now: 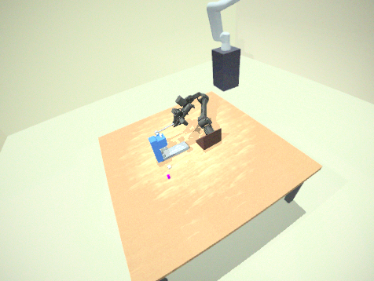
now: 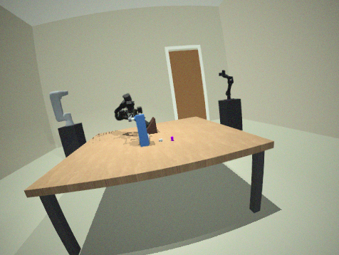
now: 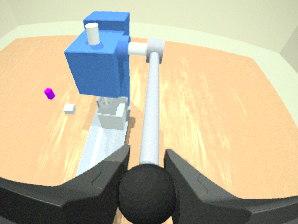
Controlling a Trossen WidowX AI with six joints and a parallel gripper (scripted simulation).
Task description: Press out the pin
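Block (image 1: pixel 164 151) (image 3: pixel 113 120) on press bed (image 1: pixel 178 148) (image 3: pixel 98 151); gripper (image 1: pixel 175 123) (image 2: pixel 132 116) (image 3: pixel 147 152) closed partway, firmly around lever (image 1: pixel 166 128) (image 3: pixel 151 110). For likely pressing stroke, follow lever's arc smoothly, avoid sideways pull.

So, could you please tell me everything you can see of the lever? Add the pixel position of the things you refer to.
The lever (image 1: pixel 168 127) (image 3: pixel 151 110) is a slim, straight, light-grey rod, smooth and metallic-looking. Its far end meets a grey hub on a short white shaft at the side of the blue press (image 1: pixel 158 147) (image 2: pixel 142 129) (image 3: pixel 97 67); its near end carries a round black knob (image 3: pixel 147 194). The gripper (image 1: pixel 175 125) (image 3: pixel 147 152) is closed on it at the knob end. From the hub it reaches out toward the arm, beside the press bed.
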